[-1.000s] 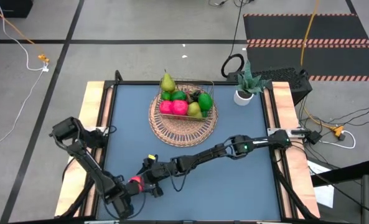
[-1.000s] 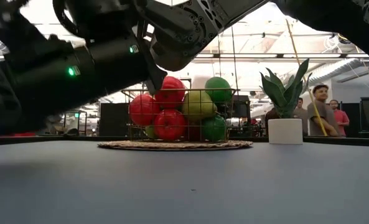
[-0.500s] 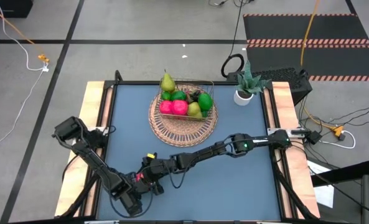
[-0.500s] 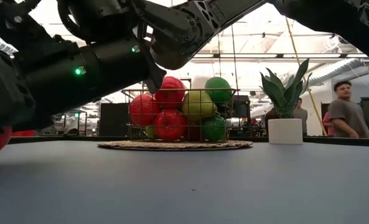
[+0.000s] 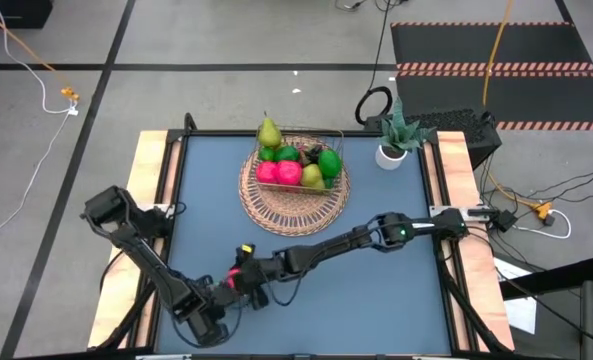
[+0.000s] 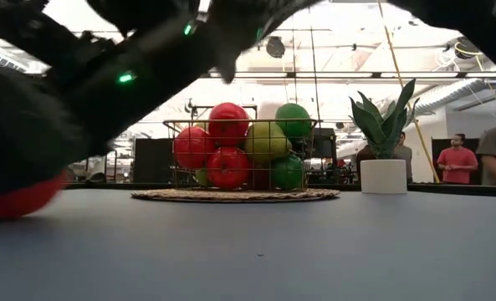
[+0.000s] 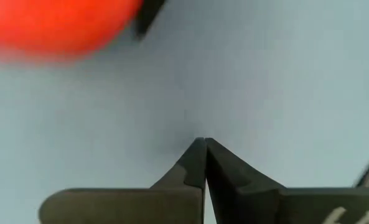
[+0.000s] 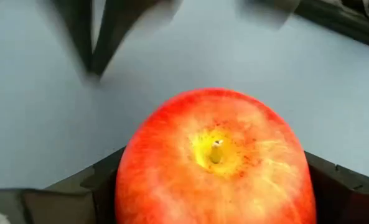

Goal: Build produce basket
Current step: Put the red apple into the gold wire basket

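Note:
The tan wicker basket (image 5: 294,190) sits at the table's far middle. Its well holds the produce (image 5: 298,165): red and pink apples, green fruits and a pear. They show piled in the wire frame in the low view (image 6: 243,155). One red apple (image 5: 233,274) is near the table's near edge, inside my right gripper (image 5: 238,278), which is shut on it. My left gripper (image 5: 216,306) is shut and empty, just to the near left of the apple, with its tips (image 7: 203,142) over bare table. In the left wrist view the apple (image 7: 60,25) shows blurred. My right gripper pinches the red apple by its two opposite sides, one finger (image 8: 100,183) on each flank. The stem end (image 8: 216,149) faces back toward the wrist. The fingers come slanting down from the table's right. The apple (image 6: 13,201) is low over the table; whether it touches, I cannot tell.
A small white pot with a green plant (image 5: 394,145) stands at the far right corner. Wooden strips (image 5: 154,170) line the table's left and right sides. The blue tabletop (image 5: 376,290) lies bare on the near right. People stand in the room behind (image 6: 458,159).
My right gripper has carried the red apple a little toward the table's right and far side. In the low view the apple has come into the picture from the left. My left gripper has stayed near the near edge and now lies apart from the apple.

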`<state>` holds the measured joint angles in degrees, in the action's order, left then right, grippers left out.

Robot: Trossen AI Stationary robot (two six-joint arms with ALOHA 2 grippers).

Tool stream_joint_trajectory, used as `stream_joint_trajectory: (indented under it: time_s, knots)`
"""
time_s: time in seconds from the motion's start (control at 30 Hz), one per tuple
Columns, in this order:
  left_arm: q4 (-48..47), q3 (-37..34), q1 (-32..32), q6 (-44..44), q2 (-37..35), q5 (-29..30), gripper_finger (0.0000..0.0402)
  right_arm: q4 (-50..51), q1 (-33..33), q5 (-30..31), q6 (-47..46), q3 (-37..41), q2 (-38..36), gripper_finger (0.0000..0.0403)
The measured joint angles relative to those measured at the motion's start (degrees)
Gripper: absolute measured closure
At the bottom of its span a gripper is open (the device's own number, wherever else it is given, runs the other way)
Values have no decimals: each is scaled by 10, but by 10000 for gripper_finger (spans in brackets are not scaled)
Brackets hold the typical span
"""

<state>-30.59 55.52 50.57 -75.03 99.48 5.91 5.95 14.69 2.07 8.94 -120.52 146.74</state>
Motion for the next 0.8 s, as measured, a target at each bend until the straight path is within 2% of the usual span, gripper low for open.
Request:
stream_joint_trajectory:
  time_s: [0.1,0.23,0.37,0.53,0.63,0.7,0.8]
  knots:
    - [-34,1,17,-25,-38,68,386,65,5,47,57,29,-38,88]
    - [-82,1,38,-40,-80,165,385,54,10,92,102,142,-122,88]
    - [-93,2,50,-41,-98,241,395,-52,-13,169,161,294,-256,88]
    - [-93,2,38,-52,-98,264,394,-188,-97,220,210,463,-441,88]
    - [-102,1,18,-58,-98,272,373,-225,-183,194,202,519,-534,82]
    - [-120,1,0,-57,-98,273,355,-222,-257,114,137,532,-574,73]
    - [-154,1,-34,-41,-98,273,323,-200,-367,-33,5,535,-587,73]
